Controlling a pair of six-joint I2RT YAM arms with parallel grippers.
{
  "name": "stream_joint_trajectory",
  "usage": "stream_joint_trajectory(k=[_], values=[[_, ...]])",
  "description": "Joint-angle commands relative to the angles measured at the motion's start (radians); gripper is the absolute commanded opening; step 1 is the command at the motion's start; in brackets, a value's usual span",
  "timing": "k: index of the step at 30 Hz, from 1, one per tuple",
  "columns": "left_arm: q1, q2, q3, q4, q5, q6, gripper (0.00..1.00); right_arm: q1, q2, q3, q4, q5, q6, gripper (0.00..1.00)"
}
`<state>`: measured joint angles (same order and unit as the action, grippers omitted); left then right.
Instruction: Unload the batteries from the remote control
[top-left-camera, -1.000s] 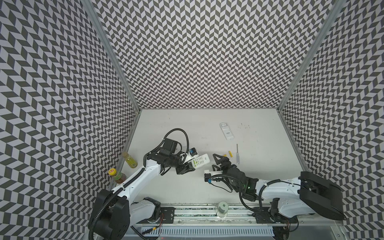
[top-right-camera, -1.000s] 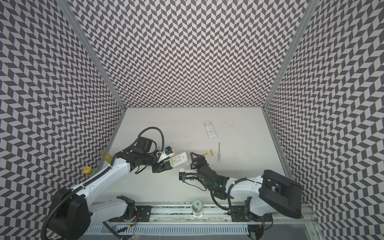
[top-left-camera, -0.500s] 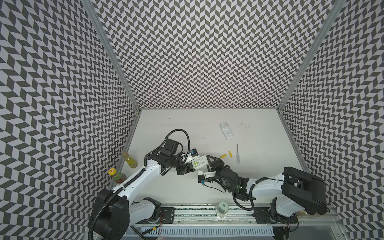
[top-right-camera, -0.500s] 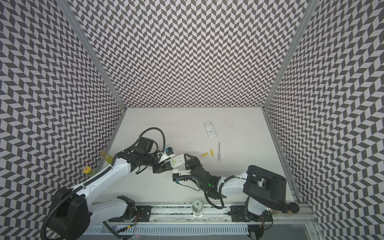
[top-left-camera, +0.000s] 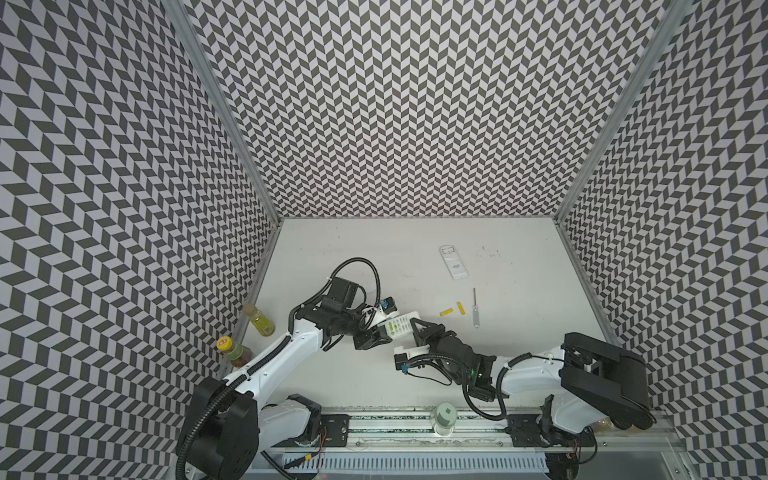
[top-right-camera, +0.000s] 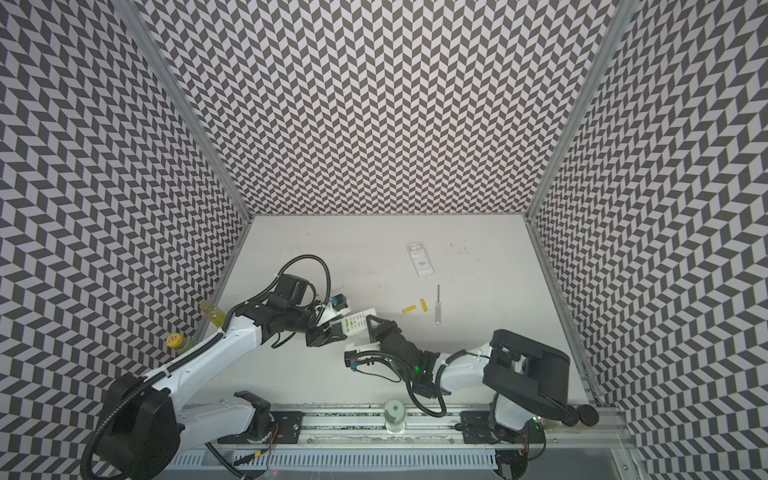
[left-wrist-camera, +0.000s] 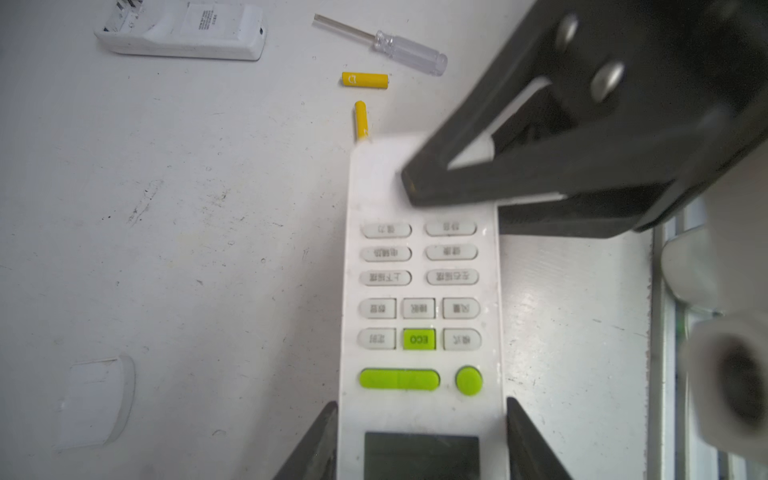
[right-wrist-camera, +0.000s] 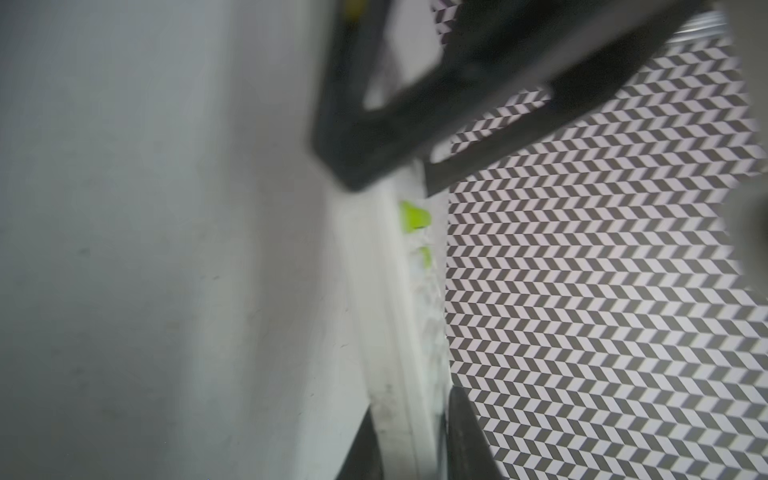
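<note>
Batteries (left-wrist-camera: 365, 80) (only the two yellow ones show) lie loose on the table (left-wrist-camera: 166, 249) just past the far end of the remote (left-wrist-camera: 419, 291), near the clear-handled screwdriver (left-wrist-camera: 409, 50).

At the far left, by the table's edge, stand two bottles. One (top-left-camera: 259, 320) holds pale yellow liquid, and the yellow-capped one (top-left-camera: 230, 353) holds something brownish.

Next comes your left tool (left-wrist-camera: 420, 405), about half open, clamping the remote by its long edges at the display end. The remote sits buttons-up, so its battery bay faces down and is hidden. Whether any cells sit inside, you cannot tell from here.

Your right tool (top-left-camera: 414, 328) is shut flat on the plain end, one finger on the face and one beneath. To do this step well, I judge you should hold the left grip firm, let the right turn the remote back-up, and work low so freed cells do not roll away. A loose white cover (left-wrist-camera: 97, 399) lies on the table apart from all this.

Further right and back, a second remote (top-left-camera: 454, 262) lies face down with its bay open (it looks empty, though too small to be sure). The lidded jar (top-left-camera: 444, 417) on the front rail hides its contents.
</note>
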<state>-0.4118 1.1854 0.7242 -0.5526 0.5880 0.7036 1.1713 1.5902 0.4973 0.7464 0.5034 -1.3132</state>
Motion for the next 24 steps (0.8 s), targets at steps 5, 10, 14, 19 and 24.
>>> stream_joint_trajectory(k=[5,10,14,19,24], values=[[0.000,-0.029,0.023,0.022,-0.012,0.029,0.78,0.000,-0.005,0.026,0.079,-0.013,0.048,0.03],[0.018,-0.054,0.077,-0.025,-0.017,0.043,0.91,-0.011,-0.036,0.023,0.026,-0.039,0.150,0.01],[0.017,-0.058,0.127,-0.065,-0.006,0.060,0.95,-0.045,-0.065,0.035,-0.090,-0.096,0.258,0.01],[0.018,-0.047,0.246,-0.119,-0.043,0.111,0.92,-0.115,-0.130,0.057,-0.252,-0.235,0.403,0.01],[0.053,-0.031,0.357,-0.108,-0.040,0.103,0.90,-0.182,-0.196,0.087,-0.355,-0.375,0.568,0.01]])
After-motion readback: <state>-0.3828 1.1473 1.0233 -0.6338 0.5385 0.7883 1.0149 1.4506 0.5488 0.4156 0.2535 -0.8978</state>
